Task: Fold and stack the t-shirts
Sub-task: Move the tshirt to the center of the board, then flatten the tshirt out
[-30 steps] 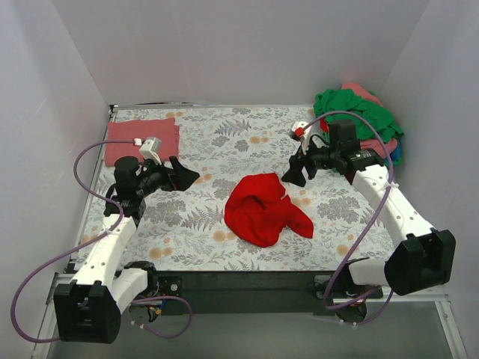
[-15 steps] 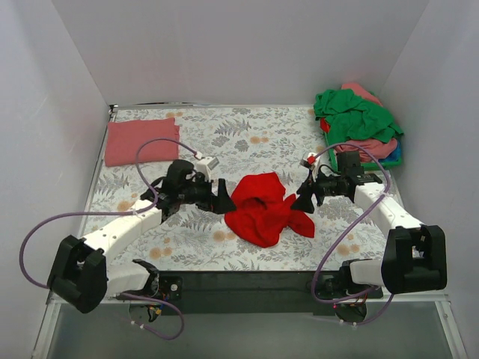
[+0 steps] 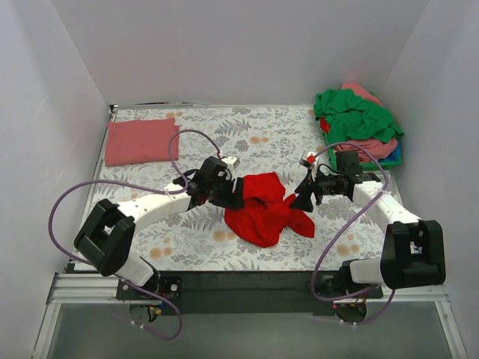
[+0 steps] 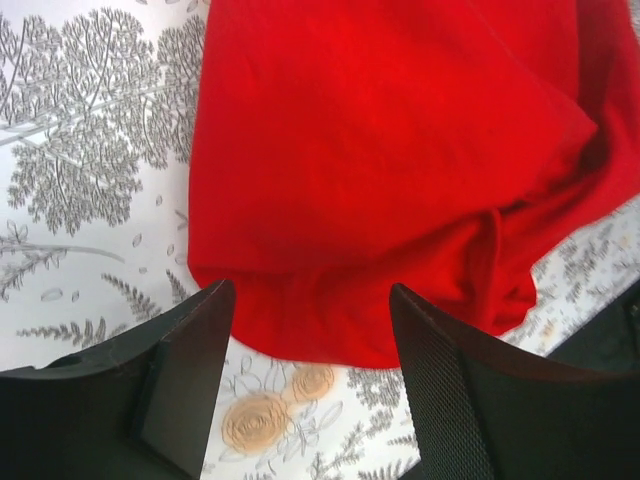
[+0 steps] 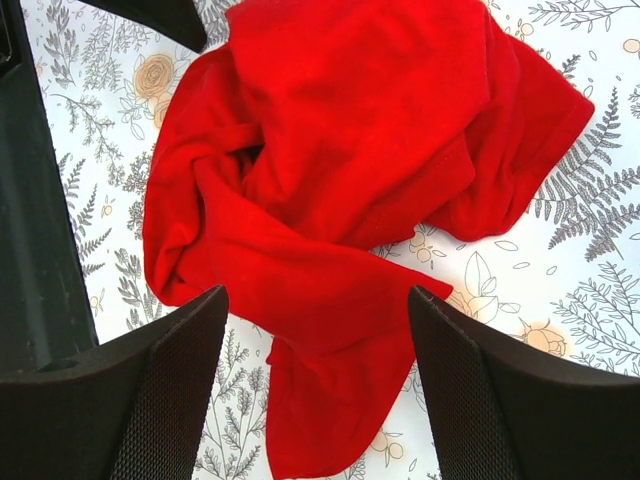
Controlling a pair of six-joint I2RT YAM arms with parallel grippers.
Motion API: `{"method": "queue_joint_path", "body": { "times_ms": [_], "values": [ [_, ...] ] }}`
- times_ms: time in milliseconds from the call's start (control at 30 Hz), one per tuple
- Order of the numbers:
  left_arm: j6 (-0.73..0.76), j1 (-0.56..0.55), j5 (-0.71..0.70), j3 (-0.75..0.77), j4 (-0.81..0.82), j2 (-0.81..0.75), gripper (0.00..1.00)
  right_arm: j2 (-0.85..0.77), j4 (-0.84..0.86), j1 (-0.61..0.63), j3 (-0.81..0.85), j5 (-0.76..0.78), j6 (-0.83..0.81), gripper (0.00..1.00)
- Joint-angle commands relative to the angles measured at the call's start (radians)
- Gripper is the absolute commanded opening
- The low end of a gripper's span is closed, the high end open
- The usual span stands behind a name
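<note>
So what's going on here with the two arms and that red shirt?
Both arms are at the crumpled red t-shirt mid-table. The left tool is open at its left edge and the right tool is open at its right side, neither gripping cloth yet. A salmon-pink shirt lies folded in the far-left corner, and a heap of green and pink shirts waits far right.

The red t-shirt [image 3: 262,213] is seen as soft, matt, creased cloth. The tablecloth [image 3: 247,138] is shown as smooth, matt printed fabric. The fingers [image 5: 475,400] of the right gripper [image 5: 318,300] are finished matt black, finely cross-textured.
</note>
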Motion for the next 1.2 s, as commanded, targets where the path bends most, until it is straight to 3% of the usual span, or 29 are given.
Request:
{"method": "queue_joint_path", "body": {
  "times_ms": [0,300,367,600,700,800,833,900,1167],
  "values": [
    [0.017,-0.014,-0.088,0.061,0.006,0.054,0.61,0.007,0.028,-0.002,0.022,-0.035,0.01,0.79],
    [0.034,-0.028,-0.105,0.149,0.006,0.151,0.39,0.059,0.057,0.015,0.056,-0.035,0.071,0.76],
    [0.034,-0.028,-0.097,0.15,0.004,0.16,0.29,0.139,0.056,0.054,0.14,-0.004,0.129,0.7],
    [0.022,-0.028,-0.073,0.14,0.001,0.151,0.06,0.384,-0.008,0.15,0.361,0.073,0.209,0.65],
    [0.019,-0.028,-0.068,0.136,0.004,0.141,0.02,0.441,-0.039,0.177,0.41,0.113,0.217,0.57],
    [0.02,-0.028,-0.069,0.135,0.006,0.123,0.0,0.463,-0.064,0.206,0.426,0.143,0.214,0.42],
    [0.019,-0.028,-0.071,0.132,0.007,0.117,0.0,0.463,-0.07,0.214,0.444,0.155,0.207,0.24],
    [0.02,-0.028,-0.086,0.132,0.009,0.085,0.0,0.44,-0.119,0.217,0.476,0.162,0.188,0.04],
    [0.072,-0.028,-0.16,0.147,0.073,-0.171,0.0,0.238,-0.297,0.217,0.816,0.208,0.024,0.01]
  ]
}}
